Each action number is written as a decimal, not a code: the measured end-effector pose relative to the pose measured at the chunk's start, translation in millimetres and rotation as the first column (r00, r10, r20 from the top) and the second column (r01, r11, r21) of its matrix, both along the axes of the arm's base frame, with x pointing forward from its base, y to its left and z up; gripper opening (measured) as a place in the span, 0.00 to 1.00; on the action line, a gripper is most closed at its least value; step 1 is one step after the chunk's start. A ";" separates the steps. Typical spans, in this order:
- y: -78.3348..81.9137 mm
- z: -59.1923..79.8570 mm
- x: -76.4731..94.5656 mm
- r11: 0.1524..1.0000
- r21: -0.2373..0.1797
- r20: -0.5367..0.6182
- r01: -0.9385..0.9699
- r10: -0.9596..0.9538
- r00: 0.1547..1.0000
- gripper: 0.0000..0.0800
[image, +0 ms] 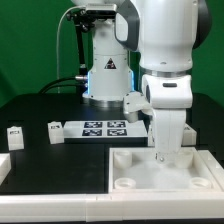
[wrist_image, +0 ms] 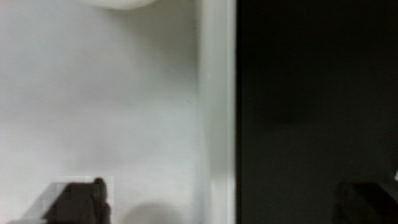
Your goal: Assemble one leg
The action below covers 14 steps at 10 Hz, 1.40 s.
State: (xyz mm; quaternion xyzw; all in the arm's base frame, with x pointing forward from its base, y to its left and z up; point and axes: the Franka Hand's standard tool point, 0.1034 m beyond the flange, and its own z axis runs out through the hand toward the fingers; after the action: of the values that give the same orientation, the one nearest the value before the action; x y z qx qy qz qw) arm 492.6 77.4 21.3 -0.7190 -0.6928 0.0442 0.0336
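Note:
Two legs, small white blocks with marker tags, stand on the black table at the exterior view's left: one (image: 15,133) and another (image: 55,130). My gripper (image: 165,152) is far from them, lowered onto the far edge of the large white panel (image: 190,172). In the wrist view the gripper (wrist_image: 228,203) is open and holds nothing. One dark fingertip (wrist_image: 75,200) is over the panel (wrist_image: 107,100). The other fingertip (wrist_image: 384,203) is over the black table. The panel's rim (wrist_image: 215,100) runs between them. No leg shows in the wrist view.
The marker board (image: 102,128) lies to the right of the legs, in front of the arm's base (image: 108,75). Another white part (image: 4,165) is cut off at the exterior view's left edge. A corner socket (wrist_image: 125,4) of the panel shows in the wrist view.

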 end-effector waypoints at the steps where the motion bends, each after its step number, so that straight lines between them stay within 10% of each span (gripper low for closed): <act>1: 0.0 0.0 0.0 1.000 0.000 0.000 0.000 0.000 1.000 0.81; 10: 0.5 17.4 -20.8 0.995 -0.012 0.026 0.097 -0.097 0.995 0.81; 14: 31.0 28.9 -43.7 0.923 -0.027 0.036 0.384 -0.383 0.923 0.81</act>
State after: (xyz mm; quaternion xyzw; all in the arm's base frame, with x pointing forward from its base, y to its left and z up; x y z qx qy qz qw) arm 448.8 108.4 50.2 -0.8416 -0.5385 0.0378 0.0192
